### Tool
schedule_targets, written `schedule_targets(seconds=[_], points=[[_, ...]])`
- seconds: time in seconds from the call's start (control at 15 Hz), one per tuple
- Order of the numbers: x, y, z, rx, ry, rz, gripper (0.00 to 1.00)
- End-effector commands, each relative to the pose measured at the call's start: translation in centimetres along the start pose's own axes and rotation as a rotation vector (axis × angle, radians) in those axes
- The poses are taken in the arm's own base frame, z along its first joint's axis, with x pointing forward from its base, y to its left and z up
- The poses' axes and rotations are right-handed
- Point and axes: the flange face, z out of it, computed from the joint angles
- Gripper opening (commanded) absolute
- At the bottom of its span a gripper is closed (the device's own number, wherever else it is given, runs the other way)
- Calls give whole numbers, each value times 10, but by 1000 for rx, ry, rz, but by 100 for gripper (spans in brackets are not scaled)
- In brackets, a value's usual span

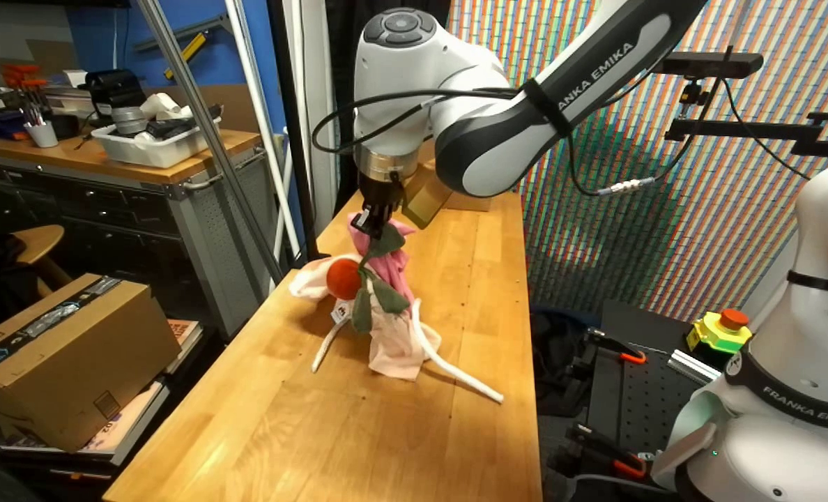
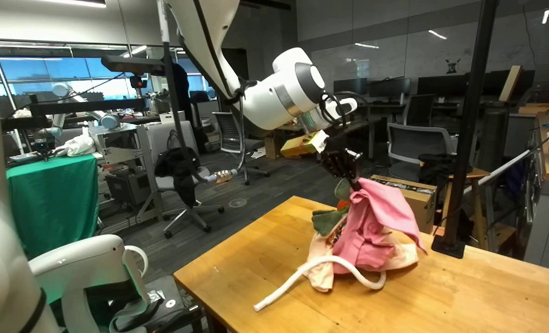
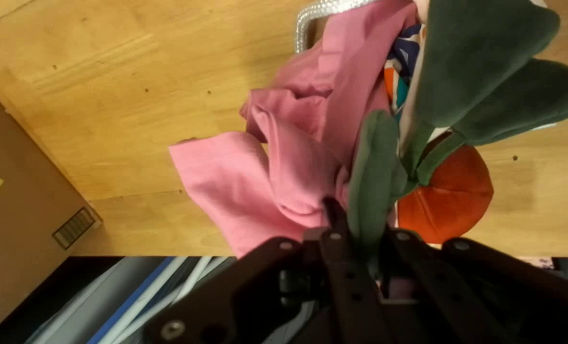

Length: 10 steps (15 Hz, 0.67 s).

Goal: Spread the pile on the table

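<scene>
in the wrist view the gripper (image 3: 365, 229) is clamped on a green leaf (image 3: 374, 167) at bottom centre; whether the pink cloth (image 3: 298, 167) just left is caught too, i cannot tell; a red ball (image 3: 449, 200) is right of the leaf; in an exterior view the pile (image 1: 387, 298) is heaped mid-frame on the table (image 1: 386, 446), with a white cord (image 1: 459, 374) trailing to the lower right

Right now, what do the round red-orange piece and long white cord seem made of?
The round red-orange piece: matte, perhaps plush fabric; a seam shows. The long white cord: probably braided fibre, slightly shiny; its texture looks plaited.
</scene>
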Motion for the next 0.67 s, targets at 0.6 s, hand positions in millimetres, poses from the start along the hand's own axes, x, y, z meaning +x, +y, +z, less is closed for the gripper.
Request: schedule_targets(seconds=[0.6], points=[[14, 49, -132, -58, 129, 89, 3]])
